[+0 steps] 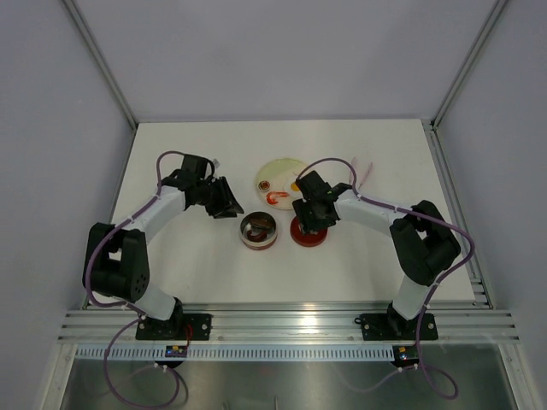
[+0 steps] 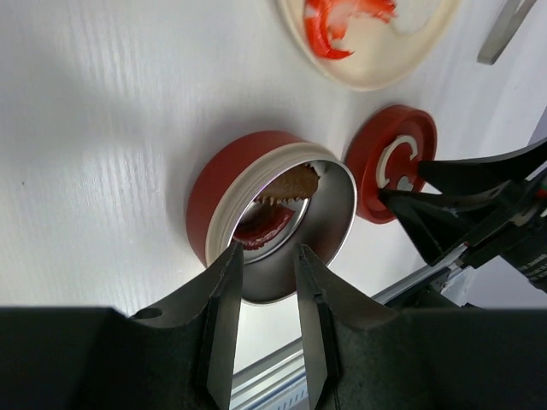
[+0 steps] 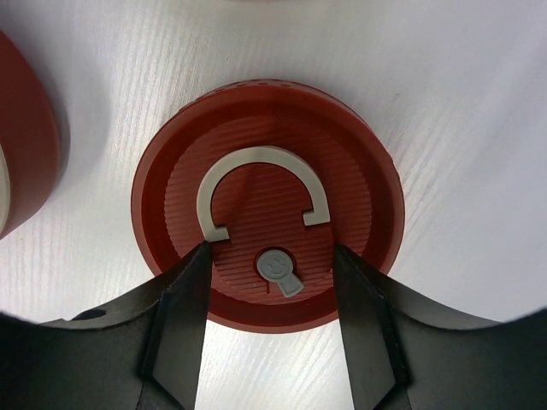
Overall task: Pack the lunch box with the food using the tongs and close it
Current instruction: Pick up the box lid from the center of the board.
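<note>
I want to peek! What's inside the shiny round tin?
Inside the lunch box sit a brown piece and a red piece. Its wall hides whatever lies deeper.

My fingers (image 3: 184, 325) black. Lid (image 3: 267, 215) red, ridged, pale grey curl mark. Lunch box (image 2: 272, 219) shiny silver, red band, brown and red food inside. Plate (image 1: 282, 179) cream, red-white strips (image 2: 342, 21). Table (image 1: 197, 256) white.
</note>
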Robot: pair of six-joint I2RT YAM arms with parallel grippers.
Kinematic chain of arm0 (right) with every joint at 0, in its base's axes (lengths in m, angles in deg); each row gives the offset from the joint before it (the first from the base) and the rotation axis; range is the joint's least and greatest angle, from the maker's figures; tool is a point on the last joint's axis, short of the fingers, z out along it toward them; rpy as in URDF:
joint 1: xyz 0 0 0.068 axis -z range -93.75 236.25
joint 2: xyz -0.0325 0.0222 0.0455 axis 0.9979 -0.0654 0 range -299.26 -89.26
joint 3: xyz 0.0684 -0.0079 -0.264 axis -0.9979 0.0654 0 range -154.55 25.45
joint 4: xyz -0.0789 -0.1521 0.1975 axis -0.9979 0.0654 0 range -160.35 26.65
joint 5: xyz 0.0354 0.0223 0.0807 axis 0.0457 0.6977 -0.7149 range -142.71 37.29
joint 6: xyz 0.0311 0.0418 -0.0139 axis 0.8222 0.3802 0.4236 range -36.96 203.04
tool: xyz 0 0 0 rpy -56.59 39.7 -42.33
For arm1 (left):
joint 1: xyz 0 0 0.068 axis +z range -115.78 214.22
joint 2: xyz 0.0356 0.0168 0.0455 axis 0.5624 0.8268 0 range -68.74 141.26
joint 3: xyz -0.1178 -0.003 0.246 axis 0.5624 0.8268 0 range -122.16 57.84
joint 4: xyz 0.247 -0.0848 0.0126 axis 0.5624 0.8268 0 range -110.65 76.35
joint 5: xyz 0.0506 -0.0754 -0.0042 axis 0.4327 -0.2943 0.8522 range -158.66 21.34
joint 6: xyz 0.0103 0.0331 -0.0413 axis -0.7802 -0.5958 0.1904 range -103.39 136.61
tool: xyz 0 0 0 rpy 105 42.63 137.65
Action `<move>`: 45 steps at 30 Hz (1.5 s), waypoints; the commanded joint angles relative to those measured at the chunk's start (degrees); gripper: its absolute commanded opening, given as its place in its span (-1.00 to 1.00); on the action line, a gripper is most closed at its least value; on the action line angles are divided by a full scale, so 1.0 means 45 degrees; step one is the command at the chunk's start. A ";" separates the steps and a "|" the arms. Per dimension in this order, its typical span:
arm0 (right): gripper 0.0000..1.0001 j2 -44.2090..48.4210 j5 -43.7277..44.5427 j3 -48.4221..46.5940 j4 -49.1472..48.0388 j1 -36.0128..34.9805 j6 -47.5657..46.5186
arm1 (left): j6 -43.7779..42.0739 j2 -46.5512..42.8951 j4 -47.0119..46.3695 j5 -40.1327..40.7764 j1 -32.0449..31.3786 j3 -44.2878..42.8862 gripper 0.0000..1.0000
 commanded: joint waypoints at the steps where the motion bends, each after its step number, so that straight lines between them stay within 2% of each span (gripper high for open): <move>1: -0.58 0.0529 0.0217 -0.0342 0.0336 0.0022 0.0520 | 0.0453 0.0032 -0.0715 0.0172 -0.0013 0.0420 -0.33; 2: -0.56 0.0509 0.0275 -0.0342 0.0355 0.0022 0.0540 | 0.0531 0.0071 -0.0851 0.0133 -0.0032 0.0614 -0.33; 3: -0.31 0.0509 0.0314 -0.0342 0.0297 0.0022 0.0598 | 0.0647 0.0110 -0.0949 0.0114 -0.0013 0.0694 -0.33; 4: -0.14 0.0470 0.0276 -0.0323 0.0239 0.0022 0.0599 | 0.0707 0.0149 -0.1008 0.0075 -0.0032 0.0791 -0.33; 6: 0.10 0.0354 0.0179 -0.0323 0.0082 0.0022 0.0502 | 0.0785 0.0247 -0.1145 0.0132 -0.0013 0.0967 -0.33; 20: 0.58 -0.0623 0.0881 -0.0381 -0.0562 -0.0193 0.0013 | 0.1098 0.0404 -0.1829 0.0075 -0.0032 0.1729 -0.33; 23: 0.57 -0.0740 0.0978 -0.0401 -0.0660 -0.0291 0.0032 | 0.1137 0.0521 -0.1926 -0.0061 -0.0013 0.1710 -0.33; 29: 0.36 -0.0819 0.1311 -0.0284 -0.1050 -0.0447 0.0169 | 0.1039 0.0853 -0.2044 -0.0374 -0.0052 0.1632 -0.33; 30: 0.22 -0.0800 0.1427 -0.0284 -0.1089 -0.0467 0.0208 | 0.1020 0.0892 -0.2063 -0.0394 -0.0071 0.1612 -0.33; 32: 0.07 -0.0683 0.1467 -0.0264 -0.1129 -0.0486 0.0247 | 0.0981 0.0931 -0.2083 -0.0433 -0.0071 0.1593 -0.33; 33: -0.11 -0.0624 0.1525 -0.0264 -0.1129 -0.0486 0.0286 | 0.0961 0.0970 -0.2083 -0.0492 -0.0091 0.1535 -0.33; 37: -0.46 -0.0195 0.1720 -0.0206 -0.0992 -0.0486 0.0461 | 0.0786 0.1126 -0.2064 -0.0765 -0.0266 0.1320 -0.33; 45: -0.51 0.1211 0.2345 0.0068 -0.0114 -0.0486 0.1125 | 0.0551 0.1458 -0.2044 -0.0961 -0.0618 0.1085 -0.33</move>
